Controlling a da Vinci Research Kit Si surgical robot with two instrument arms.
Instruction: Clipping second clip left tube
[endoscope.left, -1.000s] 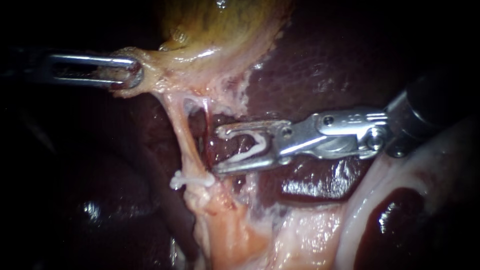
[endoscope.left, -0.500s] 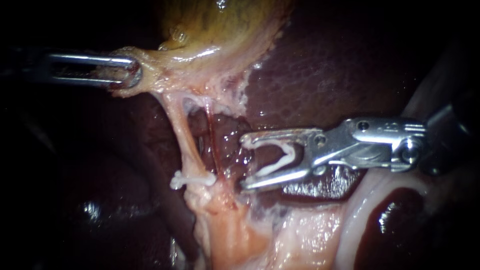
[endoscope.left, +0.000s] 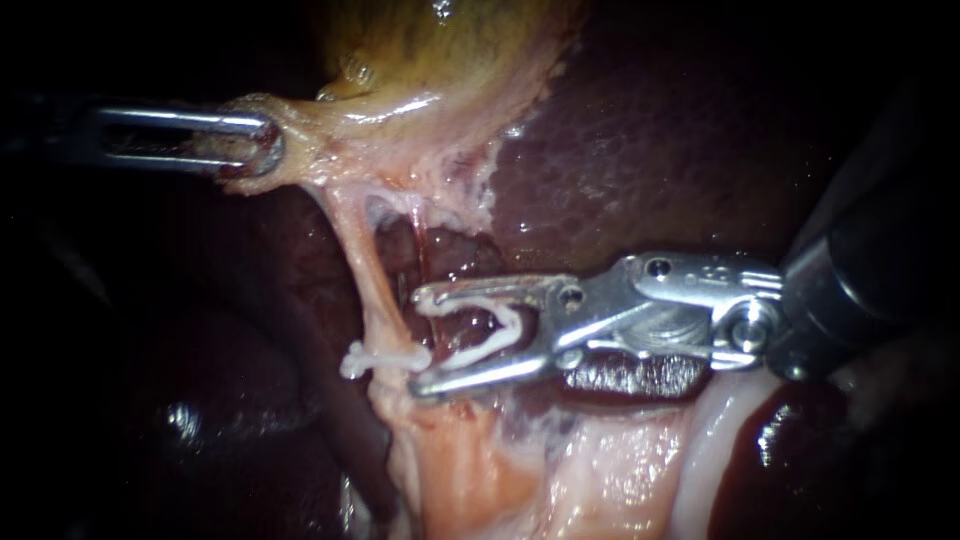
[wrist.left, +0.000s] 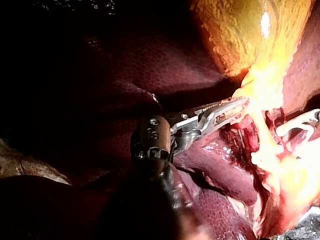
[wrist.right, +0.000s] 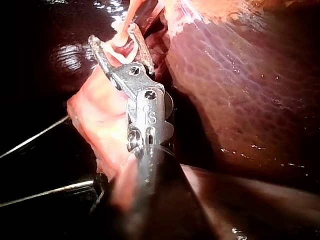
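- Right instrument (endoscope.left: 417, 342) end effector is gaping wide, gripping loaded clip (endoscope.left: 490, 335) just beside left tube (endoscope.left: 372, 290).
- Left instrument (endoscope.left: 268, 144) end effector is clenching gallbladder (endoscope.left: 430, 60) edge.
- Each wrist view is showing its wrist joint.

Gallbladder (endoscope.left: 440, 50) lay above liver (endoscope.left: 650, 130); left tube (endoscope.left: 365, 270) below it, fixed clip (endoscope.left: 380, 357) across it low down. Right instrument (endoscope.left: 415, 340), loaded clip (endoscope.left: 490, 330) between jaws, sat just right of tube; left instrument (endoscope.left: 255, 145) clamped gallbladder's left edge.

Gallbladder (endoscope.left: 440, 40): lying at the top of the endoscope view, yellow-green, tapering into pale stretched tissue.
Liver (endoscope.left: 650, 140): lying dark red behind and beside the gallbladder, glistening in spots.
Thin red tube (endoscope.left: 418, 250): running down from that pale tissue across the liver.
Pale fatty tissue (endoscope.left: 470, 470): spreading below, pink-white, meeting a glossy white band (endoscope.left: 705, 450) curving beside it.
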